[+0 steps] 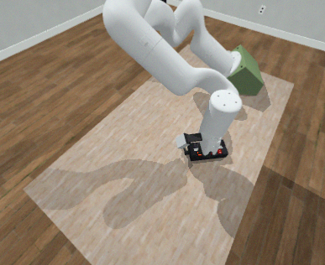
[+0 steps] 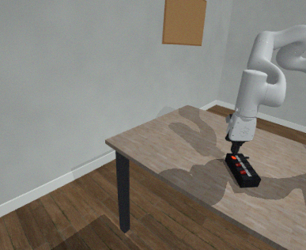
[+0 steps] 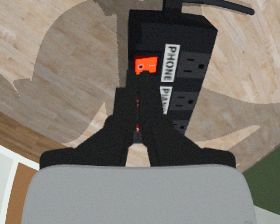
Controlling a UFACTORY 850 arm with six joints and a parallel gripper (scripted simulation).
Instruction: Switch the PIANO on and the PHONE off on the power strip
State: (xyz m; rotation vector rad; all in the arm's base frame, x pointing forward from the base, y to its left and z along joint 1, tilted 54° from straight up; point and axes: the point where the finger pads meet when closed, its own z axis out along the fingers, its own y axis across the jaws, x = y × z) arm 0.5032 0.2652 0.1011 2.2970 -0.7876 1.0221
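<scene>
The black power strip (image 1: 203, 157) (image 2: 250, 179) (image 3: 188, 37) lies flat, right way up, on the wooden table (image 1: 132, 149) (image 2: 164, 141). In the wrist view the PHONE label (image 3: 170, 62) stands beside a lit orange switch (image 3: 145, 66). The label below it (image 3: 165, 96) is partly covered. My gripper (image 2: 236, 152) (image 3: 137, 85) is shut with nothing between its fingers. Its joined tips point straight down onto the strip, over the PHONE switch, and hide the switch just below it. Red glow shows between the fingers. In the top view the arm's last link hides the fingertips.
A green box (image 1: 245, 71) stands at the far end of the table behind the arm. The strip's cable (image 3: 213, 3) leads off its far end. The table's front edge (image 2: 175, 176) runs well clear of the strip. A cork board (image 2: 183, 16) hangs on the wall.
</scene>
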